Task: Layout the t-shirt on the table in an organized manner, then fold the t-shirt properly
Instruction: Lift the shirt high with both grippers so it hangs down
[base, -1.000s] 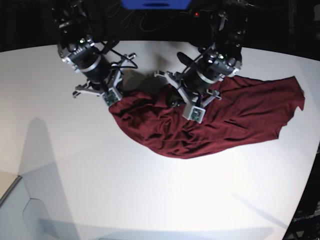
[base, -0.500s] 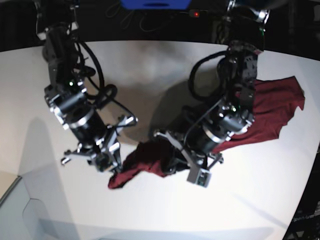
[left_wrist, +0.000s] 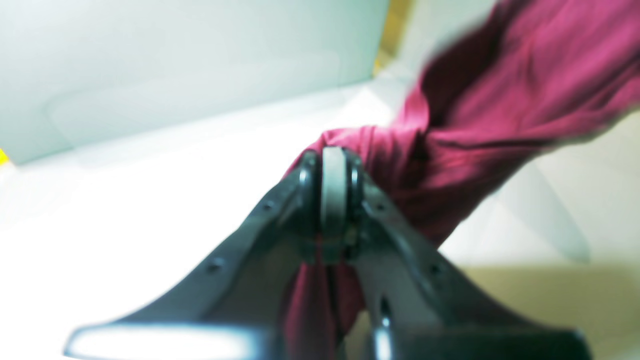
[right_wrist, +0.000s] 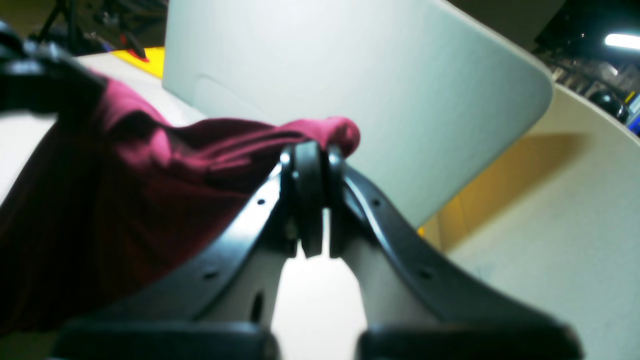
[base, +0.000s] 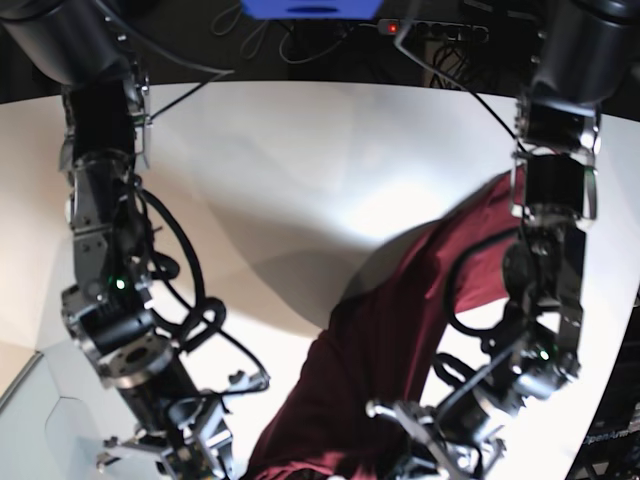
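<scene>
The dark maroon t-shirt (base: 385, 335) hangs stretched in a long band from the white table (base: 300, 170) at the back right down toward the front. In the left wrist view my left gripper (left_wrist: 334, 167) is shut on a bunched fold of the t-shirt (left_wrist: 500, 95), with cloth trailing below the fingers. In the right wrist view my right gripper (right_wrist: 310, 162) is shut on a rolled edge of the t-shirt (right_wrist: 115, 195), which drapes off to the left. Both arms reach low at the front of the base view, the left arm (base: 545, 300) on its right and the right arm (base: 110, 330) on its left.
A pale grey panel (right_wrist: 350, 85) stands just beyond the table's front edge, seen in the base view's bottom left corner (base: 55, 430). A blue box (base: 310, 8) and cables lie behind the table. The table's curved edge (base: 618, 330) runs down the right.
Both arms have swung from the back of the table to the front, toward the camera, pulling the shirt with them. The shirt has gone from lying spread at the back to hanging stretched.
</scene>
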